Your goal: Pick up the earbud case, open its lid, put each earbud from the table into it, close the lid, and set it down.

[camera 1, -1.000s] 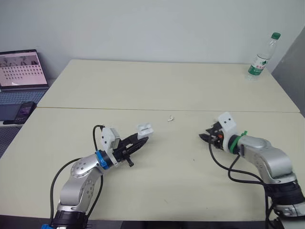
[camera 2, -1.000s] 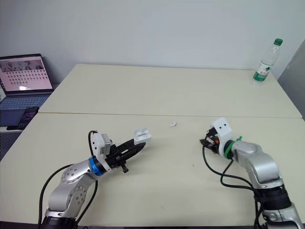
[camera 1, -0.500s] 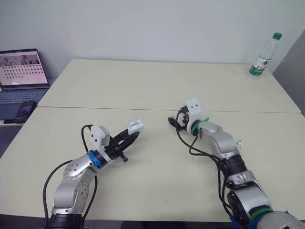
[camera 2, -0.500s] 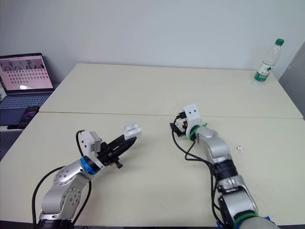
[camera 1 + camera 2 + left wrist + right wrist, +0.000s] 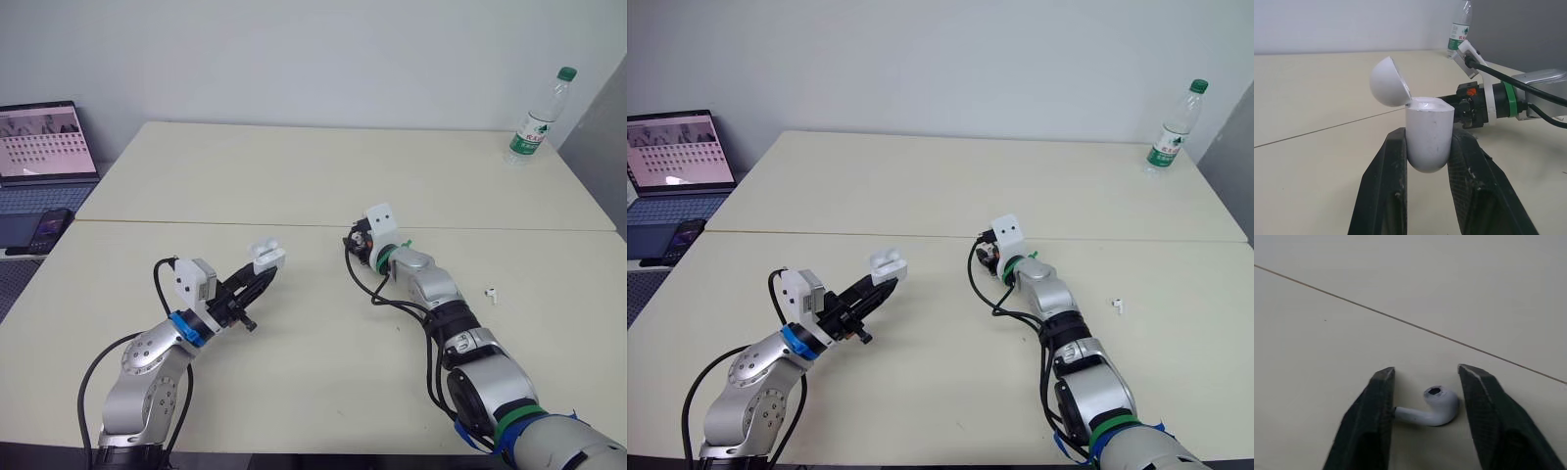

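Note:
The white earbud case (image 5: 1429,132) is held off the table with its round lid (image 5: 1390,81) tipped open, and my left gripper (image 5: 261,275) is shut on its body. One white earbud (image 5: 1437,406) lies on the table near the seam, between the fingers of my right gripper (image 5: 1425,374), which is open around it and low over the table. In the left eye view the right gripper (image 5: 351,244) sits to the right of the case. A second earbud (image 5: 491,292) lies further right on the table.
A plastic water bottle (image 5: 534,122) stands at the far right corner. An open laptop (image 5: 44,147) and a phone (image 5: 49,227) rest on a side surface at the left. The table seam (image 5: 196,223) runs across the middle.
My right arm has swung from the right side leftward to the earbud by the seam. The left gripper has drawn the open case a little to the left.

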Robot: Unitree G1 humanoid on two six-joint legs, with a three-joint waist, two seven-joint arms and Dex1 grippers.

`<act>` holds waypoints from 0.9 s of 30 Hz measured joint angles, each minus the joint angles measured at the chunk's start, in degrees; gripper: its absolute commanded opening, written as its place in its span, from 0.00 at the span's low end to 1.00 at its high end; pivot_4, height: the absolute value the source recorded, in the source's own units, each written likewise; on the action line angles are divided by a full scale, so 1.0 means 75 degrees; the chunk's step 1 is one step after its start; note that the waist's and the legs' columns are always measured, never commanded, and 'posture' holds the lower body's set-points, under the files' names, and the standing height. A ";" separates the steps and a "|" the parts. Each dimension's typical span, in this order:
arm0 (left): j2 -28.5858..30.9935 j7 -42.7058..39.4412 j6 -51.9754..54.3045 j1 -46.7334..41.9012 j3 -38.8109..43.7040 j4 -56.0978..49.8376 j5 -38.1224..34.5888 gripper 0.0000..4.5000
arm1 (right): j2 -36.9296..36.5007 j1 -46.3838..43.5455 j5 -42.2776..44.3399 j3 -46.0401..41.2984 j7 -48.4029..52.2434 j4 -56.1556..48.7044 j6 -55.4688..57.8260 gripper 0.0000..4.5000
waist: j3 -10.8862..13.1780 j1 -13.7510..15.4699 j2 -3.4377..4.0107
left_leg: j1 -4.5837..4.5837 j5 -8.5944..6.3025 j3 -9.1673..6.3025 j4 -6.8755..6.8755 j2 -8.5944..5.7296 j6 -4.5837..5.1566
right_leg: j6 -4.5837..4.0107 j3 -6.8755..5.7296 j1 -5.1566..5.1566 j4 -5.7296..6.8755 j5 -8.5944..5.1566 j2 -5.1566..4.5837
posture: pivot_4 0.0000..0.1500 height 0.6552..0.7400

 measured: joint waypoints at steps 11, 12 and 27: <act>0.0009 -0.0081 0.0001 -0.0164 -0.0019 0.0034 0.0005 0.17 | -0.0233 0.0469 0.0026 -0.0002 0.0510 -0.0744 0.0155 0.27 | 0.0001 -0.0023 0.0002 | -0.0008 0.0000 -0.0003 -0.0001 -0.0004 -0.0001 | 0.0000 -0.0003 -0.0001 -0.0005 0.0000 -0.0006 | 1.00 0.95; 0.0010 -0.0092 0.0002 -0.0174 -0.0023 0.0040 0.0007 0.17 | -0.0389 0.0614 0.0068 0.0030 0.0755 -0.1040 0.0271 0.27 | 0.0002 -0.0018 0.0003 | -0.0011 0.0000 -0.0004 -0.0001 -0.0006 -0.0001 | 0.0000 -0.0005 -0.0003 -0.0005 0.0000 -0.0008 | 1.00 0.95; -0.0020 -0.0158 -0.0017 -0.0163 -0.0164 0.0101 0.0012 0.17 | -0.6254 0.3366 0.0860 0.0664 0.7995 -0.4545 -0.1368 0.27 | 0.0024 -0.0070 -0.0015 | 0.0050 -0.0002 0.0012 -0.0002 0.0009 0.0001 | 0.0004 0.0007 0.0034 -0.0013 -0.0004 0.0035 | 1.00 0.95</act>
